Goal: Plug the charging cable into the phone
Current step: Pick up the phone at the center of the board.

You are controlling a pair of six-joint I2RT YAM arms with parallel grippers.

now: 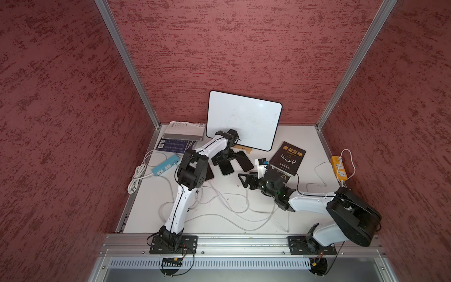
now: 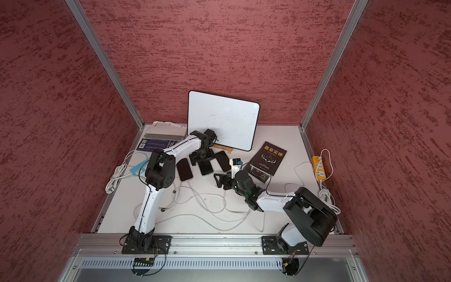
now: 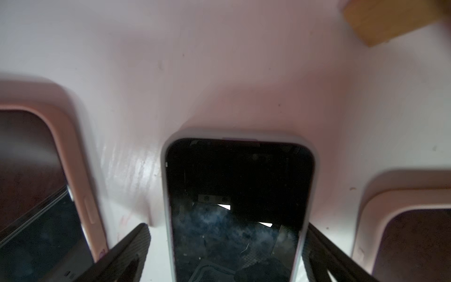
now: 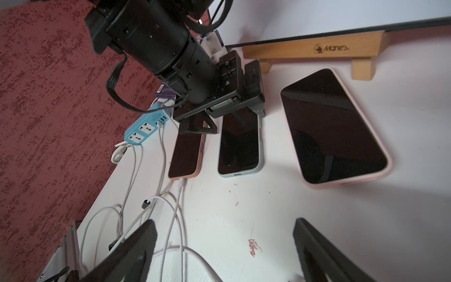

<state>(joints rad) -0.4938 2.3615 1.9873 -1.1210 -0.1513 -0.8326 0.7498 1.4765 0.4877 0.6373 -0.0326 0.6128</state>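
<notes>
Right wrist view, unlike left wrist, shows charging cable (image 4: 180, 185).

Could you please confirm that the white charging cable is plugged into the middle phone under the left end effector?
No: in the right wrist view the white charging cable enters the peach-cased phone; the middle phone under the left end effector is unplugged.

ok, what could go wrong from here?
1. Left hand straddles the middle phone, jaws open: a plug push may slide it.
2. Right hand is empty by tangled cables; it might grab the one already in the peach phone.
3. Pink phone lies close; the left hand could nudge it.
</notes>
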